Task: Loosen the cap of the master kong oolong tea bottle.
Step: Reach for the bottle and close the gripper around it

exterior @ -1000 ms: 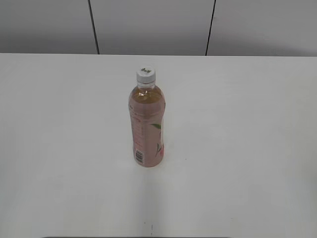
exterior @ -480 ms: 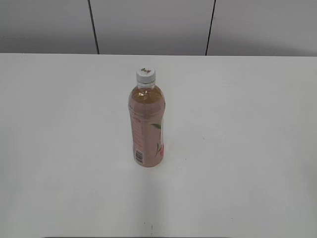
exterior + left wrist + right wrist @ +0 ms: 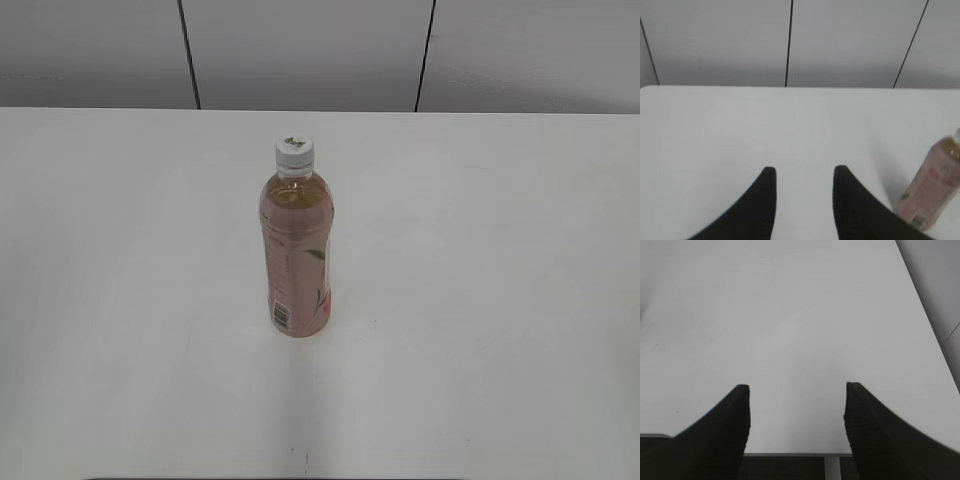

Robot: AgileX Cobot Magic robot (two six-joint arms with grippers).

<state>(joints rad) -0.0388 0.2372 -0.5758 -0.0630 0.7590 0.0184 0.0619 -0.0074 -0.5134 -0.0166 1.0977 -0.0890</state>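
The master kong oolong tea bottle [image 3: 296, 250] stands upright near the middle of the white surface [image 3: 500, 300], with nothing else close to it. I think it is placed there alone so that both arms can reach it from either side: one can hold the body and the other can turn the top. The cap [image 3: 294, 151] sits on the neck and looks fully closed; no loosening has begun, in my judgement.

In the exterior view no arm is visible, so both are held back at the near edge of the surface. The left pincer [image 3: 801, 172] is released, its two dark fingers apart with bare surface between them. It looks across the surface toward the back wall, and the bottle appears at about 4 o'clock from it, near but not touching. The right pincer [image 3: 796, 392] is also released, with a wider gap, and it is tilted downward over an empty part of the surface; the bottle does not appear in its view at all.
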